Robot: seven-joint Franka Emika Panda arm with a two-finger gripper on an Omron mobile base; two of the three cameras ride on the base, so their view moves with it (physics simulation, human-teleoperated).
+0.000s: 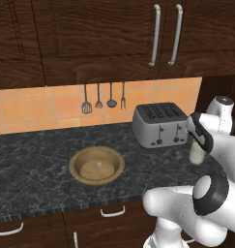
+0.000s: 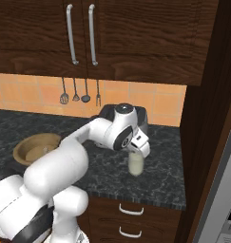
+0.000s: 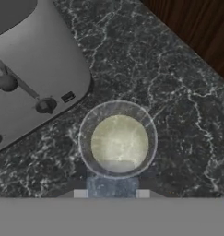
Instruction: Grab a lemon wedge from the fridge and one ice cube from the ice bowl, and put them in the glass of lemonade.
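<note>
A: What stands on the dark counter [image 1: 32,164]?
B: The silver toaster [image 1: 159,124] at 1 o'clock, the ice bowl [image 1: 96,165] in the middle, and the glass of lemonade [image 2: 135,164] at 3 o'clock, just beside the toaster.
A: And the claw?
B: The gripper [image 3: 111,193] hangs directly above the glass. Its jaws are closed narrow on the ice cube [image 3: 112,187], a pale bluish block.

Claw [image 2: 137,153] just above glass of lemonade [image 2: 135,164]
</note>
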